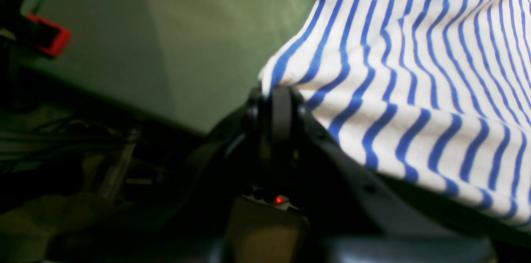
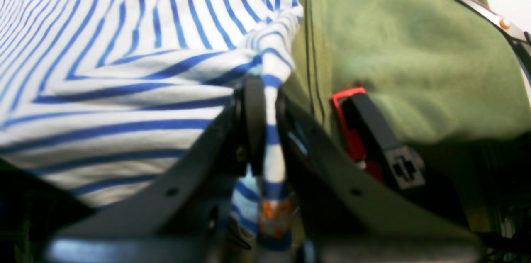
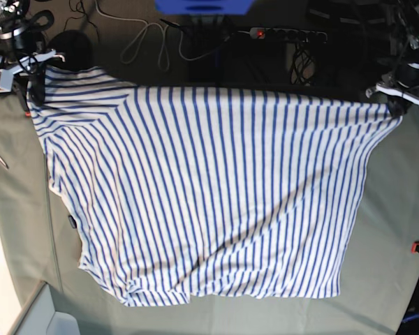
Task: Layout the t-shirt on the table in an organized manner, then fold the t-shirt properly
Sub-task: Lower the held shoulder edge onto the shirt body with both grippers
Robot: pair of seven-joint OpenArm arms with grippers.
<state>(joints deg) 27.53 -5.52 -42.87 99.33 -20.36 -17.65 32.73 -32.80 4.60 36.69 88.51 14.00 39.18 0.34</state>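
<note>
The worktop [image 3: 398, 209], covered in pale grey-green cloth, is filling most of the base view and is carrying the t-shirt [image 3: 209, 195]. The t-shirt, white with thin blue stripes, is lying spread over the middle of the worktop, with its upper edge stretching between the two arms at the far side and its lower part resting flat, a little rumpled near the bottom edge. A small dark blue tag [image 3: 70, 222] is showing on the shirt's edge at the left of the base view.

The right claw [image 2: 265, 101] is gripping a bunched corner of the t-shirt, its jaws pinching closed on the striped cloth, which is running down between them. In the base view this claw [image 3: 33, 87] is sitting at the upper left corner of the shirt. The left claw [image 1: 280, 95] is likewise clamping closed on an edge of the shirt, the cloth draping away from it to the right; in the base view it [image 3: 395, 106] is holding the upper right corner.

A red clamp [image 2: 352, 130] is sitting at the worktop's edge just beside the right claw, and another red clamp [image 1: 49, 39] is showing in the left wrist view, well apart from the shirt.
</note>
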